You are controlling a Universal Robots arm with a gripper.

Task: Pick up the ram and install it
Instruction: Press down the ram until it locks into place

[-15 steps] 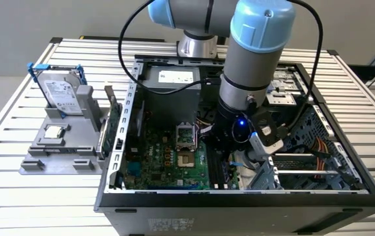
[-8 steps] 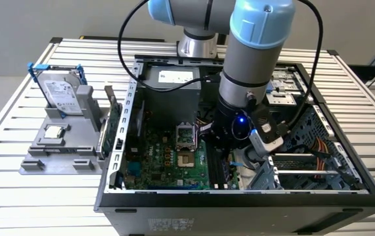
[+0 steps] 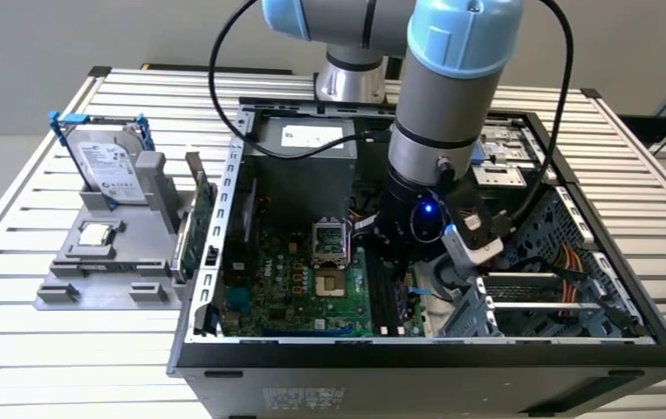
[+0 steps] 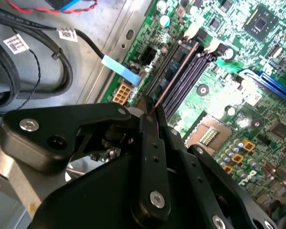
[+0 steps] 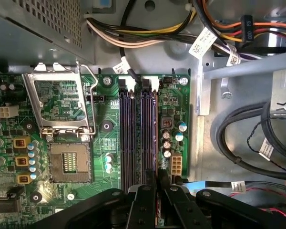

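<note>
My gripper (image 3: pixel 402 262) is down inside the open computer case, over the motherboard (image 3: pixel 291 288). In both wrist views its black fingers are shut on the ram (image 4: pixel 175 74), a thin dark stick seen edge-on with a reddish-tan edge. The ram (image 5: pixel 156 143) stands upright along the outermost of the dark memory slots (image 5: pixel 127 138), on the side nearest the case's cables. The stick reaches to the white slot latch (image 4: pixel 196 32) at the far end. I cannot tell how deep it sits in the slot. The gripper (image 4: pixel 150 114) holds the stick near its middle, and its fingertips (image 5: pixel 163 180) hide that part.
On the exterior view's left, a grey fixture (image 3: pixel 106 292) carries a silver hard drive (image 3: pixel 112 161), a processor (image 3: pixel 98 234) and a green expansion card (image 3: pixel 199 223). An open processor socket (image 5: pixel 69 162) lies beside the slots. Black cables (image 5: pixel 248 138) and case walls (image 3: pixel 426 349) crowd the gripper.
</note>
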